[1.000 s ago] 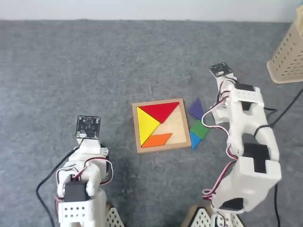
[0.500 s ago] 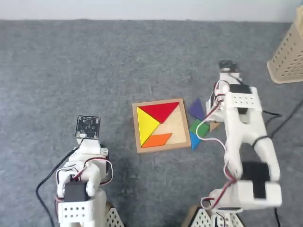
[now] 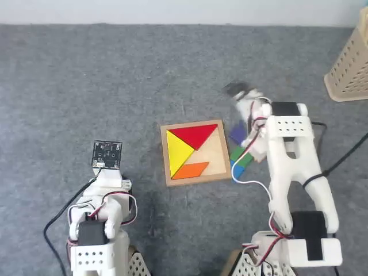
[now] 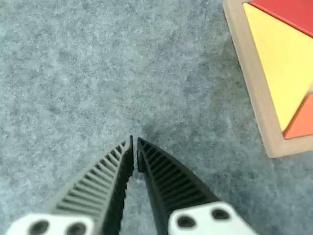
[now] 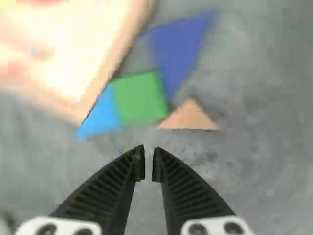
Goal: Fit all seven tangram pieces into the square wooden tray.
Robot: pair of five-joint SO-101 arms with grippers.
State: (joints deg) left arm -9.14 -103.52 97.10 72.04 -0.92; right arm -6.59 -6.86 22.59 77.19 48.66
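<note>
Square wooden tray (image 3: 164, 155) sitting mid-worktop (image 3: 115, 75), holding red (image 3: 192, 135), yellow (image 3: 177, 150) and orange (image 3: 191, 169) pieces. Purple (image 5: 178, 46), green (image 5: 139, 98), blue (image 5: 100, 117) and tan (image 5: 190, 117) pieces lying just outside it. Right gripper (image 5: 147, 156) hovering near them, closed, empty. Left gripper (image 4: 135, 143) hanging over bare worktop beside the tray, closed, empty.

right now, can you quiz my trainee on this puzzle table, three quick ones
1. How many coloured pieces lie inside the tray? A two, B three, C five.
2. True or false: the green square lies outside the tray, right beside the blue triangle.
3. Fill in: the left fingers hold nothing and are ____.

Key: 1 B; 2 true; 3 shut.
</note>
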